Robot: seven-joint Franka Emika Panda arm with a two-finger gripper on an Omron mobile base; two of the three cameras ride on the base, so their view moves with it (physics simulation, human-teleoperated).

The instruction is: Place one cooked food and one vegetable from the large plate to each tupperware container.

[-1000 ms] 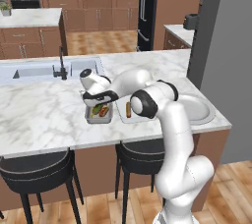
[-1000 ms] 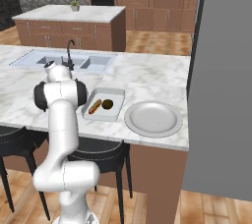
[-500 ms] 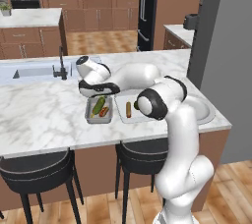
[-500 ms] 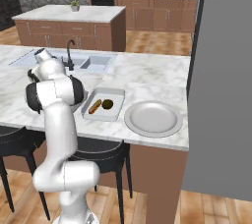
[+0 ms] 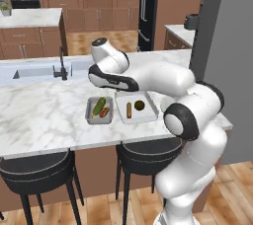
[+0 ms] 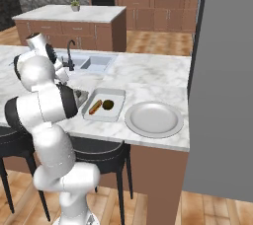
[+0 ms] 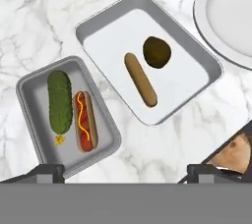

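In the hand view my gripper (image 7: pixel 125 174) hangs open and empty above the two tupperware containers. The small darker tray (image 7: pixel 37 120) holds a green cucumber (image 7: pixel 59 101) and a hot dog (image 7: pixel 85 121) side by side. Beside it, the larger lighter tray (image 7: pixel 113 36) holds a brown sausage (image 7: pixel 141 79) and a dark round vegetable (image 7: pixel 157 51). The large plate (image 7: pixel 231 12) lies bare at the upper right. From the left base camera my hand (image 5: pixel 109 77) hovers over the small tray (image 5: pixel 99 110) and the larger tray (image 5: pixel 136 106). The plate (image 6: pixel 154 119) sits right of the larger tray (image 6: pixel 104 105).
A sink with a dark faucet (image 5: pixel 62 63) lies behind the trays on the marble counter (image 5: pixel 44 115). Two black stools (image 5: pixel 34 169) stand under the counter's front edge. A tall grey wall (image 6: pixel 222 71) rises just right of the plate.
My hand has lifted up and back from the small tray, leaving the cucumber and hot dog in it. The jaws have spread a little wider.
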